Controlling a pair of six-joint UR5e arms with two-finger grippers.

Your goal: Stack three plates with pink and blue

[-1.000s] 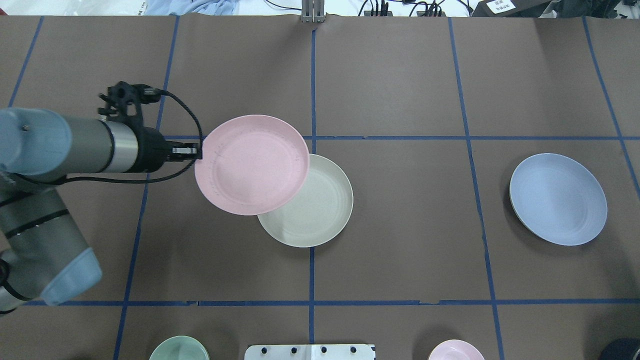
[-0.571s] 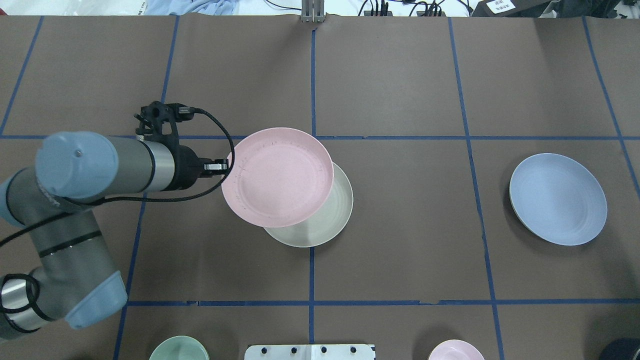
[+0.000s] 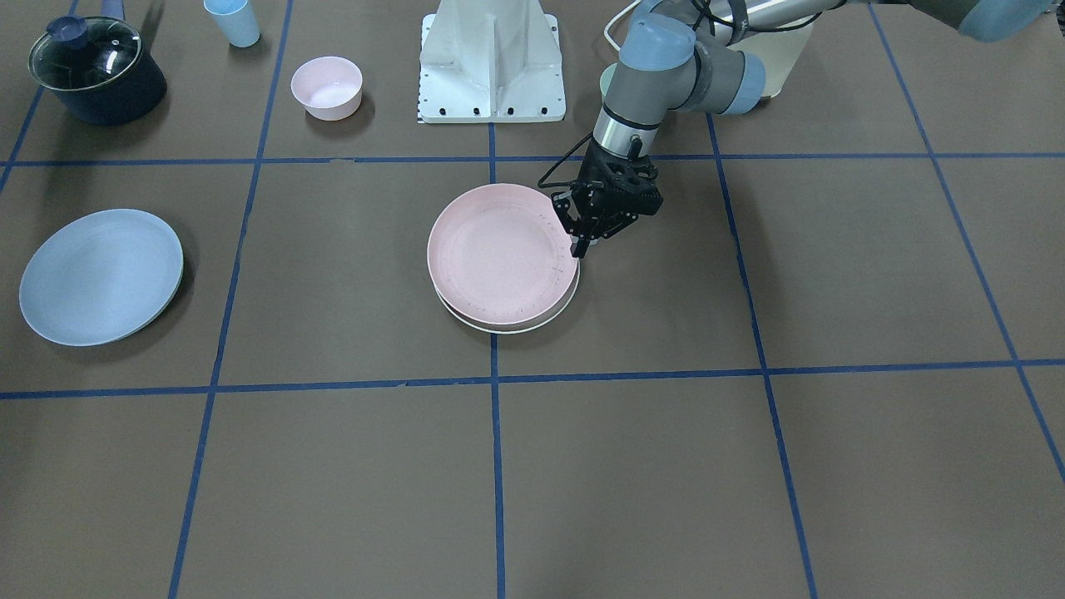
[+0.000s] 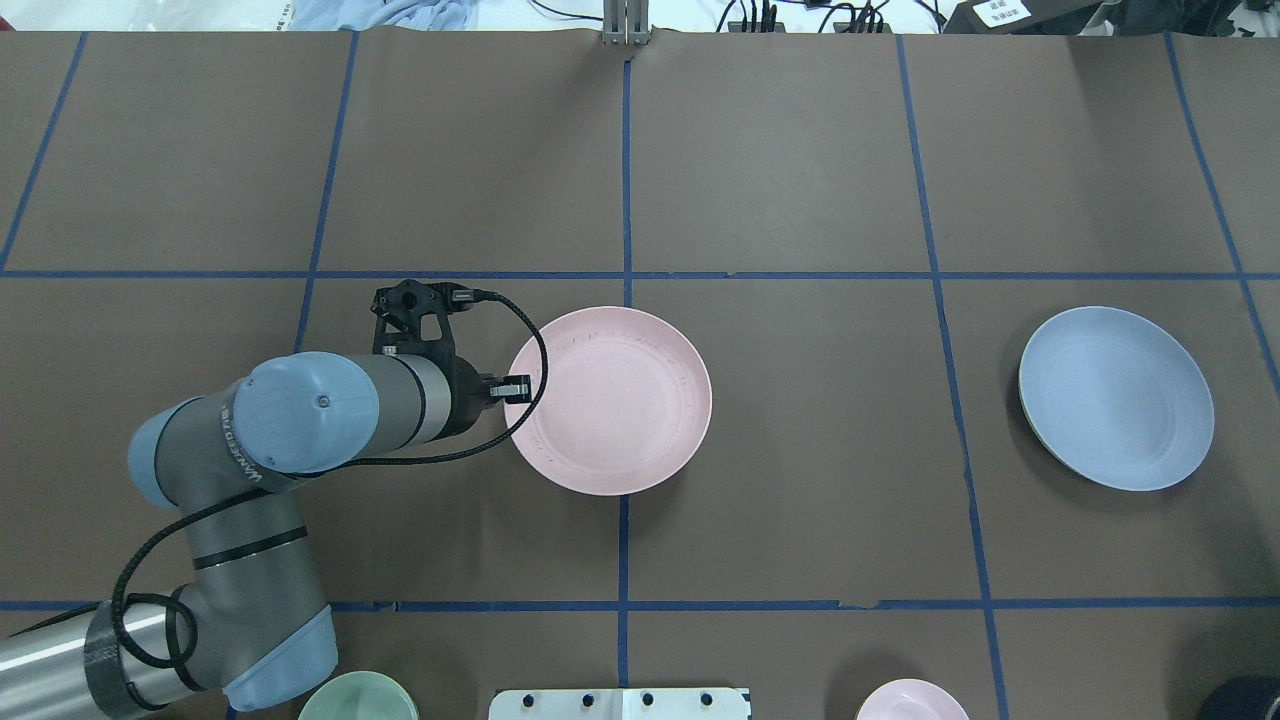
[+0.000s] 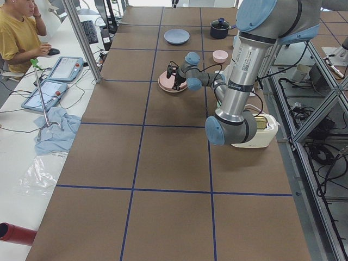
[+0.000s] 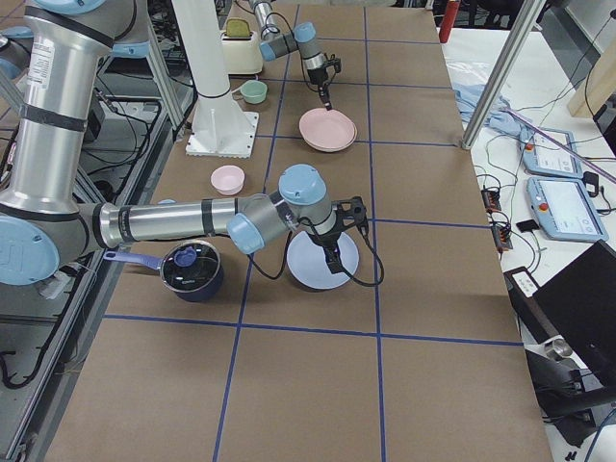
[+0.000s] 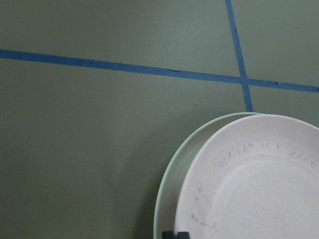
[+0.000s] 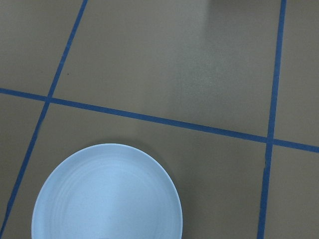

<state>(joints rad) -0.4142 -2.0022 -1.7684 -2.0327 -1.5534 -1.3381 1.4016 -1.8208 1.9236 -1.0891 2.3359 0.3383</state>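
Note:
The pale pink plate (image 4: 610, 400) lies on the cream-white plate (image 3: 532, 326), slightly offset, so a cream rim shows in the front view and in the left wrist view (image 7: 167, 194). In the overhead view the cream plate is hidden under the pink one. My left gripper (image 4: 515, 388) is shut on the pink plate's rim on the robot's left side (image 3: 577, 247). The pale blue plate (image 4: 1115, 398) lies alone on the table at the right. The right gripper (image 6: 334, 258) shows only in the exterior right view, above the blue plate; I cannot tell if it is open.
A small pink bowl (image 3: 327, 86), a mint-green bowl (image 4: 358, 698), a light blue cup (image 3: 233, 21) and a dark lidded pot (image 3: 96, 71) stand along the robot's side of the table. The white robot base (image 3: 491, 58) is between them.
My left arm carried the pink plate to the right and toward the robot and lowered it, so it now covers the cream plate. The blue plate has not moved.

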